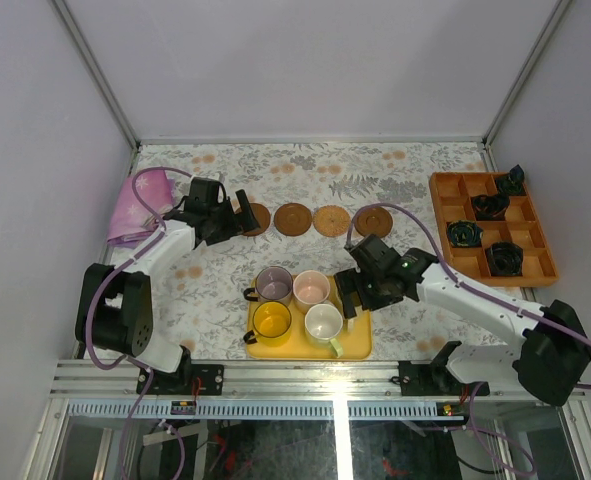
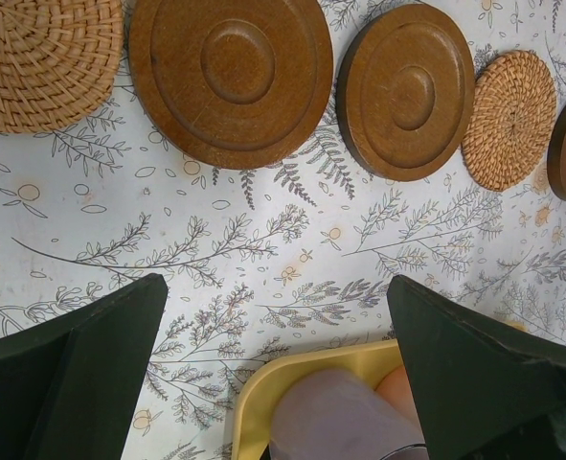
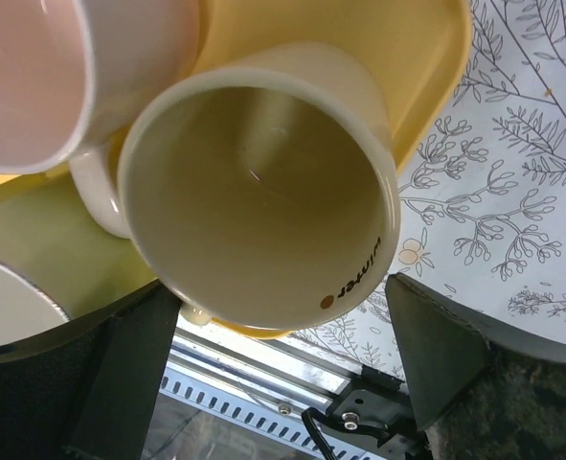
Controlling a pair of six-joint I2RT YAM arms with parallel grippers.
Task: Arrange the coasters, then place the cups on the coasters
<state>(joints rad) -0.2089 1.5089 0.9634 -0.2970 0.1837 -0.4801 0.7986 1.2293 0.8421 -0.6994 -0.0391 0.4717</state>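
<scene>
A row of round coasters lies at the back of the table; some coasters are wooden and some woven. My left gripper (image 1: 241,215) (image 2: 275,287) hangs open over bare cloth just in front of them, holding nothing. On the yellow tray (image 1: 360,345) (image 2: 254,388) stand the purple-grey cup (image 1: 274,285) (image 2: 340,422), pink cup (image 1: 311,288) (image 3: 24,77), yellow cup (image 1: 272,320) and white cup (image 1: 324,322). My right gripper (image 1: 348,293) (image 3: 278,307) is open, its fingers either side of the cream cup (image 3: 254,182) at the tray's right corner.
An orange compartment box (image 1: 445,215) with black parts sits at the right. A pink-purple bag (image 1: 135,205) lies at the back left. The metal rail (image 3: 292,369) of the table's near edge runs just below the tray.
</scene>
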